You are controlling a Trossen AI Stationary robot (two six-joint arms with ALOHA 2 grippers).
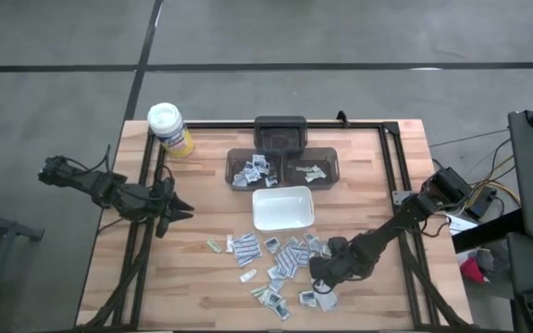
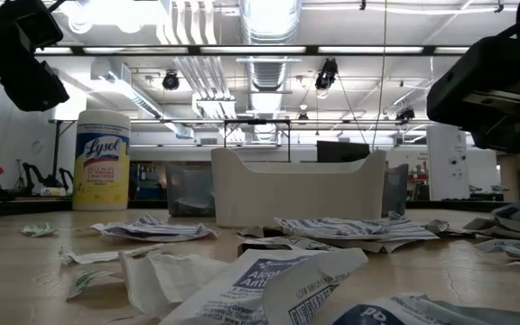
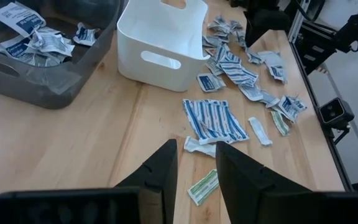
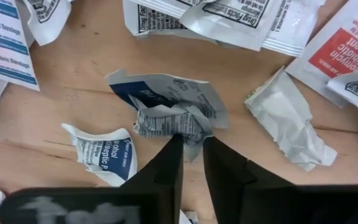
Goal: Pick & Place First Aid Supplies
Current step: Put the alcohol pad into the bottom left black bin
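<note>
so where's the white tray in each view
high view: white tray at table centre, just below the two dark bins.
low view: centre, upright wall facing the camera.
left wrist view: top centre, beside a dark bin.
right wrist view: not in it.
Shared landmark: the scattered packets beside it.

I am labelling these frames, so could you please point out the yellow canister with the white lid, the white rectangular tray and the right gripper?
yellow canister with white lid [image 1: 168, 128], high view, on its lid.
white rectangular tray [image 1: 283, 222], high view, on its near rim.
right gripper [image 4: 192, 142], right wrist view, midway between its fingertips.
</note>
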